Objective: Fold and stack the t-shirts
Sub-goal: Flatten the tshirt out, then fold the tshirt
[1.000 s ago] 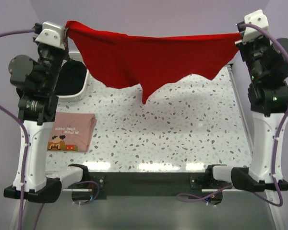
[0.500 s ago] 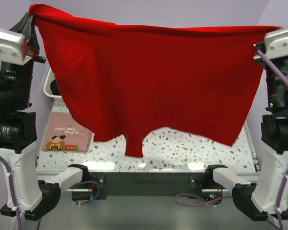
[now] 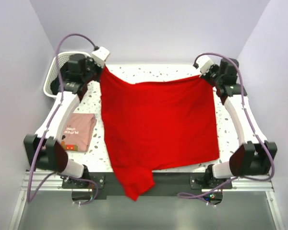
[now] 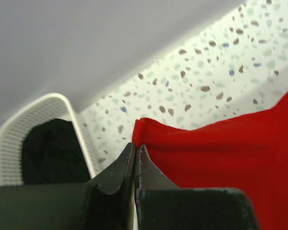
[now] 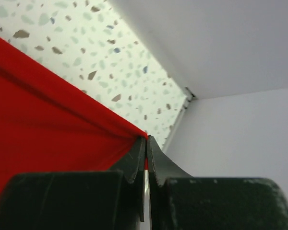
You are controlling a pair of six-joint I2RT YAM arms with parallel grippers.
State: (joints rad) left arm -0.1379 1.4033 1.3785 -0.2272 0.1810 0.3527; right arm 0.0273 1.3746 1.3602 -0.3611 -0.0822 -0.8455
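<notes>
Table [image 3: 153, 72]: speckled; red tee [image 3: 158, 124] spread over it.
Left gripper [image 4: 136, 147]: jaws pinching its far corner.
Right gripper [image 5: 147, 140]: jaws pinching opposite corner.
Pink tee [image 3: 78, 130]: folded, left.

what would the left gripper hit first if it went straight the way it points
Beyond the red shirt the left gripper holds, likely the far wall; depth unclear.

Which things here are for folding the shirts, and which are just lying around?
For the job: red t-shirt, spread out, pinched by the left tool and right tool; folded pink t-shirt.
Lying about: white basket; dark cloth inside it.
</notes>
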